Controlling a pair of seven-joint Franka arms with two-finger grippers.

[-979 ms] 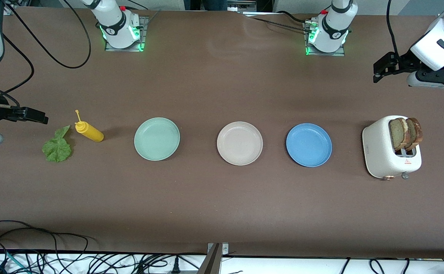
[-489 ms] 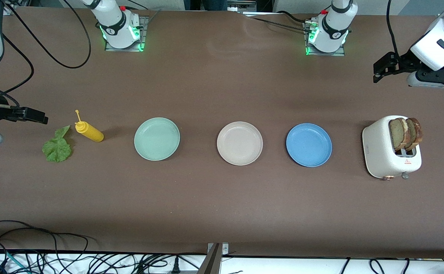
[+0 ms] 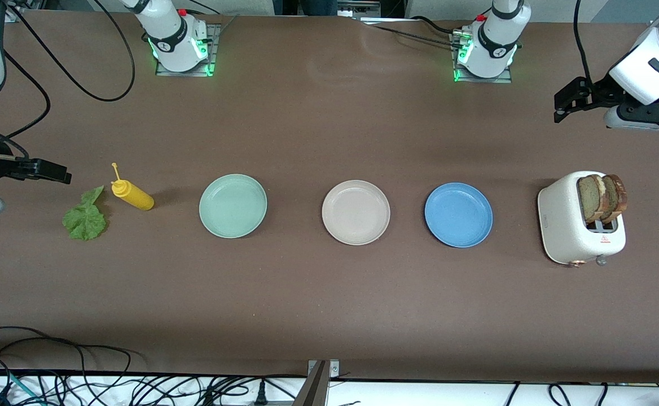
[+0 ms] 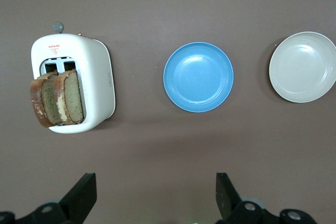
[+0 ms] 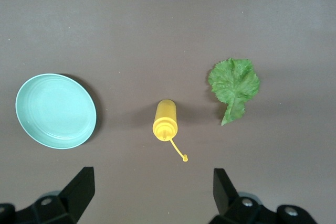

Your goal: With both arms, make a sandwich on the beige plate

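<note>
Nothing assembled: beige plate [image 3: 355, 212] bare; bread slices [image 3: 602, 197] in toaster [image 3: 572, 225]; lettuce leaf [image 3: 84, 217] on table. My left gripper [image 4: 152, 195], right gripper [image 5: 149, 192] spread, empty, aloft.

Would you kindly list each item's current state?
Beige plate: empty.
Green plate: empty.
Blue plate: empty.
Toaster: two bread slices up.
Lettuce: flat on table.
Mustard bottle: standing upright.
Left gripper: open, empty.
Right gripper: open, empty.
</note>
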